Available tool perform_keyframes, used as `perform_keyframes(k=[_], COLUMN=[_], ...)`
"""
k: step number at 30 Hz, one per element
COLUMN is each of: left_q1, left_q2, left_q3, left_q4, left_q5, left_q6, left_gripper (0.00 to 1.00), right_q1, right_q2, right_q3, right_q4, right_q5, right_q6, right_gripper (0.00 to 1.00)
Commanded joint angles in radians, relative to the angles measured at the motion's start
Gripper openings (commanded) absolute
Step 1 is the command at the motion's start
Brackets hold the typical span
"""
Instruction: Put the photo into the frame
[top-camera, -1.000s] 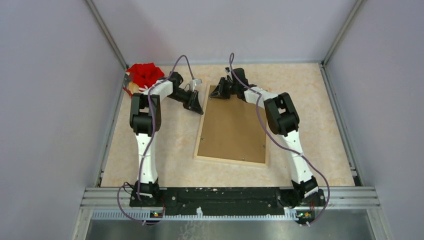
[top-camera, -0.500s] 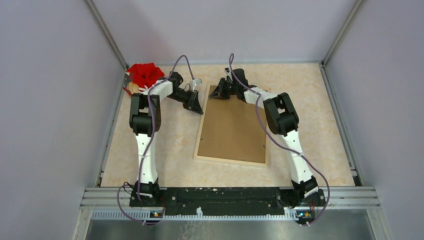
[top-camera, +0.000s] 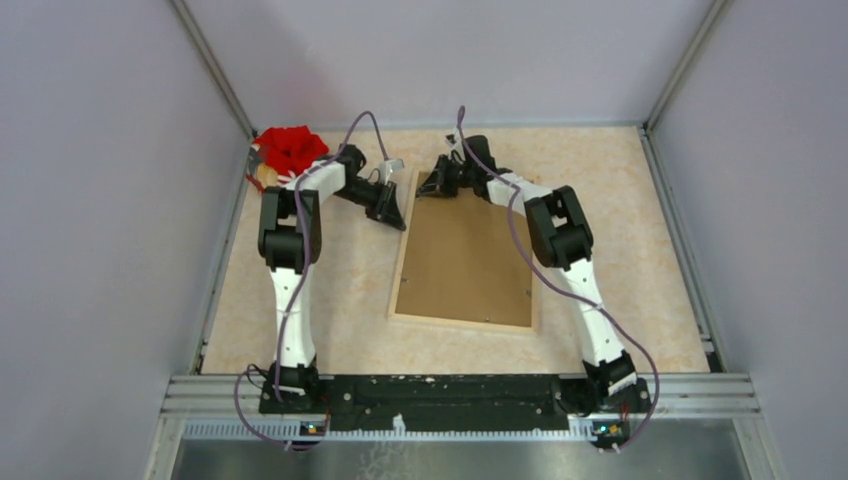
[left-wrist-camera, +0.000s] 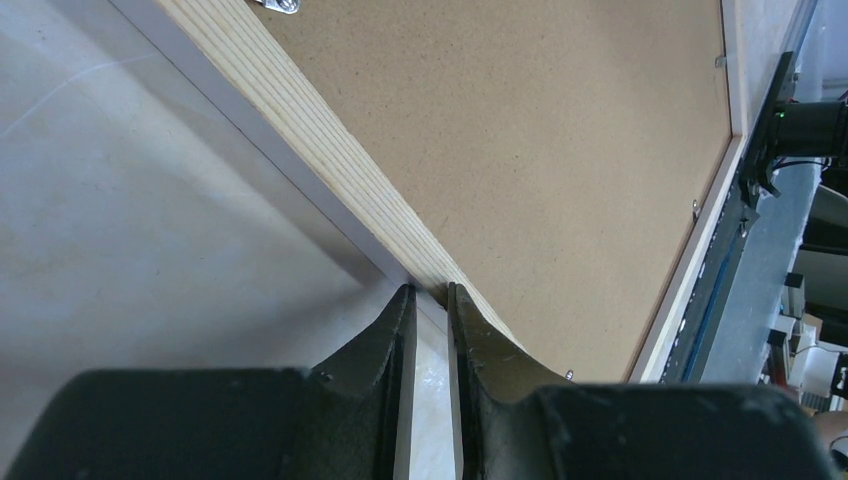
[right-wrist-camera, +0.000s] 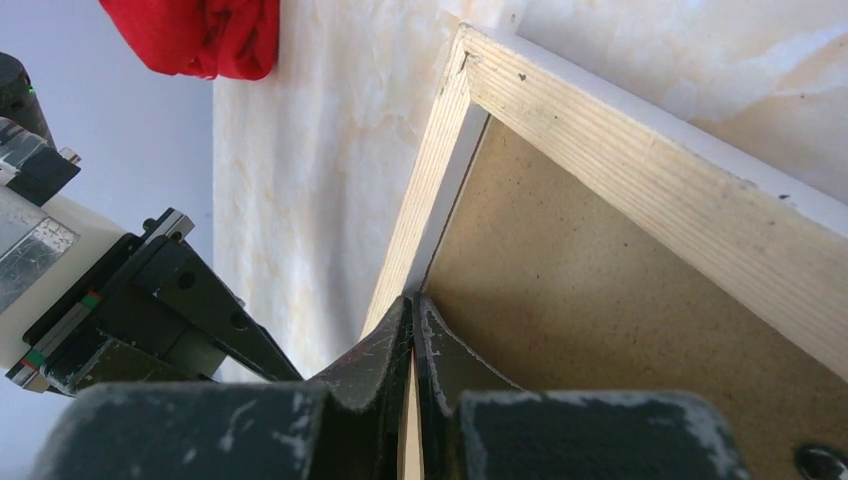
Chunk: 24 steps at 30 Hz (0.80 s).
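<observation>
- Lying back-up on the bench (top-camera: 620, 250), the frame (top-camera: 460, 322) shows its pale wood rails. Its long sides run away from the arm bases, a little skewed.
- A brown backing board (top-camera: 465, 255) fills the opening inside the rails and sits flat.
- The left arm (top-camera: 290, 290) reaches to the frame's left long rail, towards its far end.
- The left fingers (left-wrist-camera: 392, 345) stand with only a narrow gap between them, tips right at the outer edge of that rail where it meets the bench.
- Seen from the left wrist, the rail's white edge runs down into that gap. I cannot tell whether the fingers pinch it or merely stand against it.
- The right arm (top-camera: 565, 235) bends in over the far end of the frame.
- The right fingers (right-wrist-camera: 385, 345) are pressed together with no more than a hairline slit between them.
- Their tips sit on the inner side of the left rail near the far-left corner, where the board meets the wood. I cannot make out whether anything thin is caught in that slit.
- The two sets of fingers are near each other on either side of the same rail, the left outside and the right inside.
- A bunched red cloth (top-camera: 290, 148) sits in the far-left corner of the bench behind the left arm, apart from the frame.
</observation>
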Motion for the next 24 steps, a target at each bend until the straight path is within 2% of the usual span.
perform_keyframes(k=[1,16,24], left_q1=[-0.017,-0.017,-0.017], left_q2=[-0.022,-0.019,-0.048], left_q3=[-0.027,-0.030,-0.032], left_q4=[-0.018,-0.007,-0.039], left_q5=[-0.058,-0.072,-0.069], left_q6=[0.028,0.028,0.056], left_gripper=[0.22,0.21,0.22], right_q1=[0.018,0.025,0.041], right_q2=[0.044,0.042,-0.013], right_q3=[0.052,0.074,-0.004], right_q4=[-0.055,-0.167,-0.188], right_q5=[-0.042,-0.075,-0.140], right_q6=[-0.039,-0.128,-0.179], right_gripper=[0.04,0.02,0.00])
